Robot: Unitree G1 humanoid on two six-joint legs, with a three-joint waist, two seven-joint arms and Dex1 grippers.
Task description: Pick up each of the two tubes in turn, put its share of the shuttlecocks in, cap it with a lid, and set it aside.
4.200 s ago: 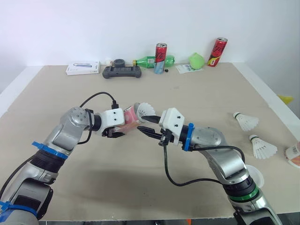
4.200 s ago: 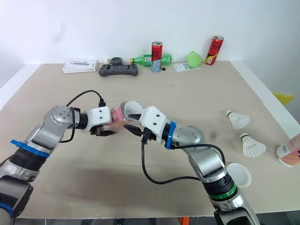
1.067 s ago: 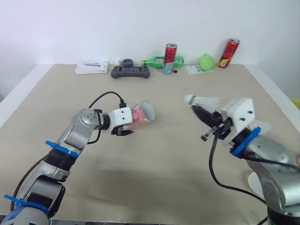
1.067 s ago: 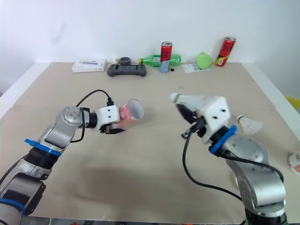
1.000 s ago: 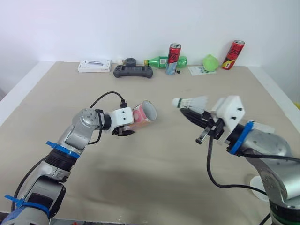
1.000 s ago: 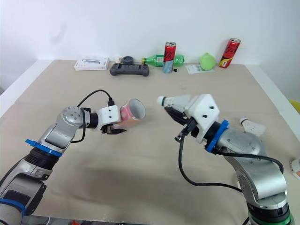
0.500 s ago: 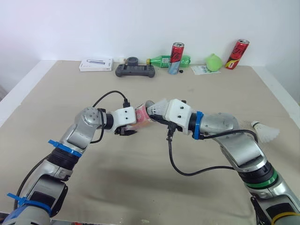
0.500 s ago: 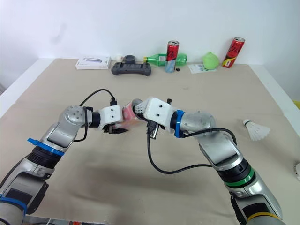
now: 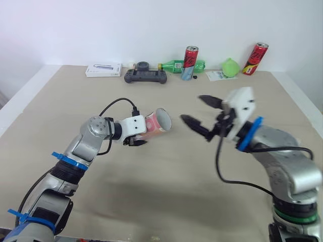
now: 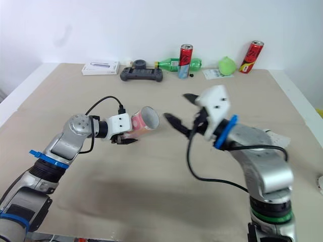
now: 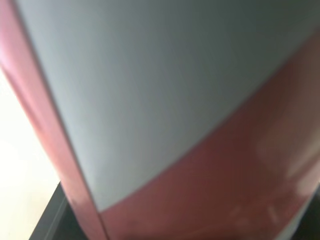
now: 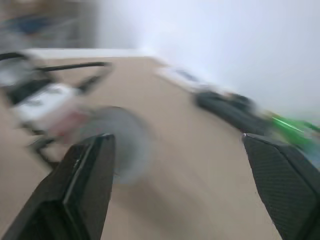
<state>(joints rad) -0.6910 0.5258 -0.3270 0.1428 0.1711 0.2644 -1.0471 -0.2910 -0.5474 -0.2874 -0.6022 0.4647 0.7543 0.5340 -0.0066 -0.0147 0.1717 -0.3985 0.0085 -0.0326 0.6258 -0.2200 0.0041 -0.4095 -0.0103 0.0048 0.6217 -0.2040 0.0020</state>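
**Beige surface** (image 9: 166, 201): carries the work.
**Right claw** (image 9: 201, 112): fingers spread wide with nothing between them, raised at 3 o'clock of the tube.
**Pink tube** (image 9: 154, 122): held clear of the surface near its middle, tilted, open mouth raised toward 3 o'clock.
**Left claw** (image 9: 135, 140): clamped on the tube's rear half.

The tube looks light, thin-walled and smooth, so probably crushable. Grip the body, clear of the rim.

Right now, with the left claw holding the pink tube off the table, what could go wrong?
The pink tube is tilted mouth-up in the left claw, mouth uncapped, so anything inside might slide out if it tips down. The right claw, open and empty, hangs near that mouth; a careless swing could knock the tube loose.
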